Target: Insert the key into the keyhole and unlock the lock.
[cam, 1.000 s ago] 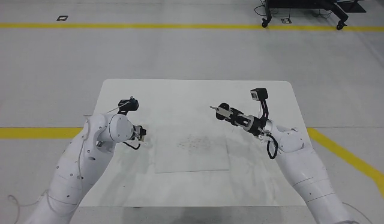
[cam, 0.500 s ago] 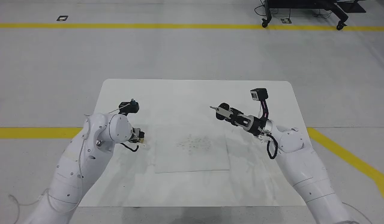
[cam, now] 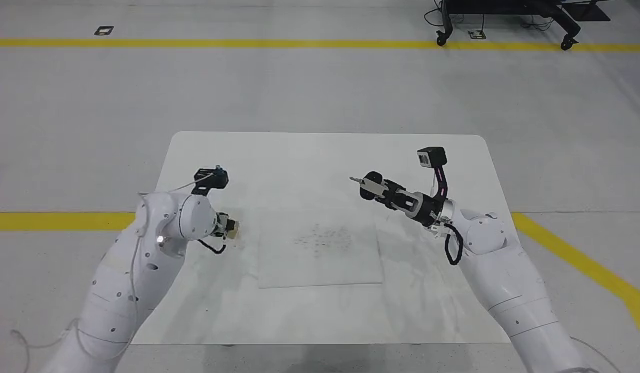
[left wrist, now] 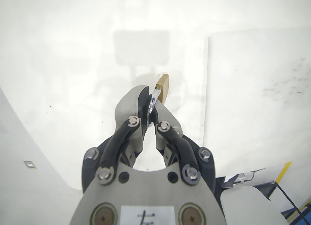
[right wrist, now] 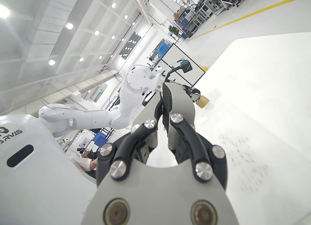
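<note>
At 9 o'clock on the white desk, the left pincer is clamped on the silver shackle of a small brass lock. The lock's body juts past the fingertips. The shackle is mostly hidden between the black pads, and the keyhole cannot be made out. From the right wrist view the lock hangs low over the desk, but whether it touches the surface cannot be told. In the top view the arm's own bulk covers most of this pincer, leaving a speck of brass at its tip.

At the desk's centre lies a pale mat, flat, with a faint scatter of grey marks near its far edge.

At about 1 o'clock from the mat's centre, well apart from the lock, the right pincer is pressed narrow on the key. The key's thin silvery tip points toward 10 o'clock in the top view. From this arm's wrist view the key is buried between the ribbed pads and its head cannot be seen.
</note>
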`<state>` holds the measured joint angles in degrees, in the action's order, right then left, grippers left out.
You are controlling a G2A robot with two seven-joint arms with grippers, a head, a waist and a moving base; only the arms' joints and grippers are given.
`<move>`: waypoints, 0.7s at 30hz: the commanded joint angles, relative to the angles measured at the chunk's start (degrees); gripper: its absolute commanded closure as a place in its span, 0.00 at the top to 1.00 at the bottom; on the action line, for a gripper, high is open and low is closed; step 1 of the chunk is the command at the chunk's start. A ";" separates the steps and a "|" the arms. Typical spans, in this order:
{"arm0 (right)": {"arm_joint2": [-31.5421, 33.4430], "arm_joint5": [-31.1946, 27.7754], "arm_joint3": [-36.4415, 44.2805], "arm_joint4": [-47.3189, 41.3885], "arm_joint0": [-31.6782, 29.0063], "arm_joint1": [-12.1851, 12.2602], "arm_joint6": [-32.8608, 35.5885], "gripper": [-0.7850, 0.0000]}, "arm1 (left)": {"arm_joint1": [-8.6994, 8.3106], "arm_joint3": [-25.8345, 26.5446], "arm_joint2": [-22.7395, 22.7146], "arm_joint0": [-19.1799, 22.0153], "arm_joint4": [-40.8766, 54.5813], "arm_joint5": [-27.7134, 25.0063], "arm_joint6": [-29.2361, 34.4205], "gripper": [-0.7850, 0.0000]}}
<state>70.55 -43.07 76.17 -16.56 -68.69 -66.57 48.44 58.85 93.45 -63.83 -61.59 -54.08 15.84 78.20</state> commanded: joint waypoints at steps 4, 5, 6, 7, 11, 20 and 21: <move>0.00 0.00 0.00 0.00 0.00 0.00 0.00 0.00 | 0.02 3.87 -5.28 -3.77 10.59 -4.67 -12.50 0.00; 0.00 0.00 0.00 0.00 0.00 0.00 0.00 0.00 | 0.03 4.31 -7.02 -5.09 14.34 -6.41 -15.94 0.00; 0.00 0.00 0.00 0.00 0.00 0.00 0.00 0.00 | 0.14 5.26 -9.16 -6.26 19.49 -8.89 -20.89 0.00; 0.00 0.00 0.00 0.00 0.00 0.00 0.00 0.00 | 0.23 5.11 -10.91 -7.89 24.53 -11.81 -24.80 0.00; 0.00 0.00 0.00 0.00 0.00 0.00 0.00 0.00 | 0.73 4.15 -14.22 -11.65 42.80 -26.54 -33.37 0.00; 0.00 0.00 0.00 0.00 0.00 0.00 0.00 0.00 | 1.11 -0.82 -12.73 -10.45 50.09 -37.26 -32.58 0.00; 0.00 0.00 0.00 0.00 0.00 0.00 0.00 0.00 | 1.11 -0.82 -12.73 -10.45 50.09 -37.26 -32.58 0.00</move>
<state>70.55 -43.07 76.17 -16.56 -68.69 -66.57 48.44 59.96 92.60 -76.55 -72.01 -4.10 -21.41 45.66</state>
